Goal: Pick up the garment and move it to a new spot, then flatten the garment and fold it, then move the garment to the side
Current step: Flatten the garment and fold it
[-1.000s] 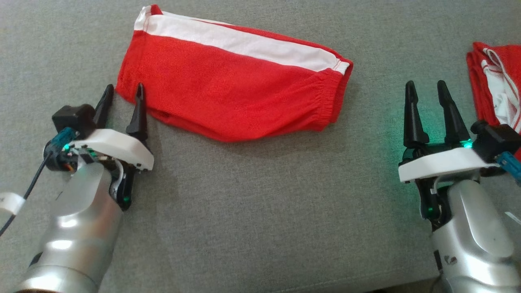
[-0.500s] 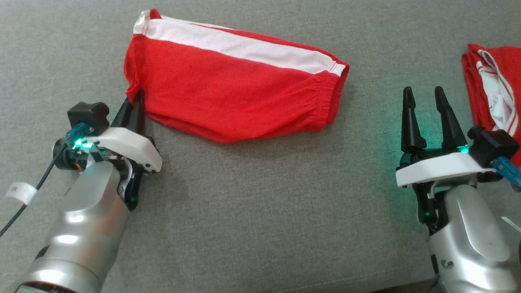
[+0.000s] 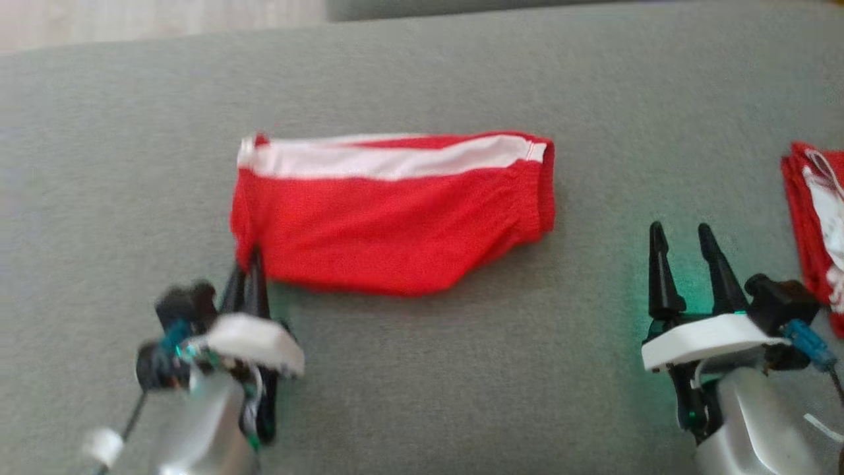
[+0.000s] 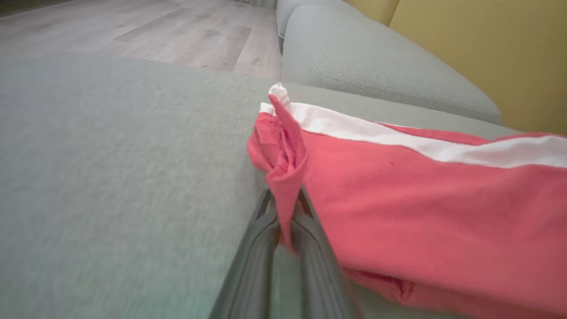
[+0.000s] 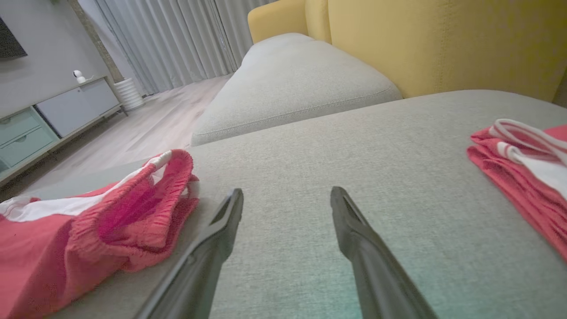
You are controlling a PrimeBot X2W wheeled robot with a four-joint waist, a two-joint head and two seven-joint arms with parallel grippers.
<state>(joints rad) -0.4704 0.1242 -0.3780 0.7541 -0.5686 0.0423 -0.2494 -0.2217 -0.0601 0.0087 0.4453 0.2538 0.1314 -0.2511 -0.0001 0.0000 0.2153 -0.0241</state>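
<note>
The garment (image 3: 389, 231) is a pair of red shorts with a white side stripe, lying folded lengthwise on the grey cushion (image 3: 422, 369). My left gripper (image 3: 249, 264) is shut on its near left corner. In the left wrist view that pinched corner of the garment (image 4: 288, 177) stands up between the closed fingers of the left gripper (image 4: 285, 206). To the right of the waistband end, my right gripper (image 3: 679, 234) stands open and apart from the cloth. In the right wrist view the garment (image 5: 88, 221) lies left of the right gripper (image 5: 287, 195), whose fingers rest low over bare cushion.
A second red and white folded garment (image 3: 814, 224) lies at the cushion's right edge, also in the right wrist view (image 5: 522, 164). The cushion's far edge meets a wooden floor (image 3: 151, 20). A neighbouring grey cushion (image 5: 292, 75) and yellow backrest (image 5: 443, 40) lie beyond.
My left gripper has shut on the garment's near left corner, bunching it up. The head camera has moved, so the whole picture sits lower. The right gripper stays open.
</note>
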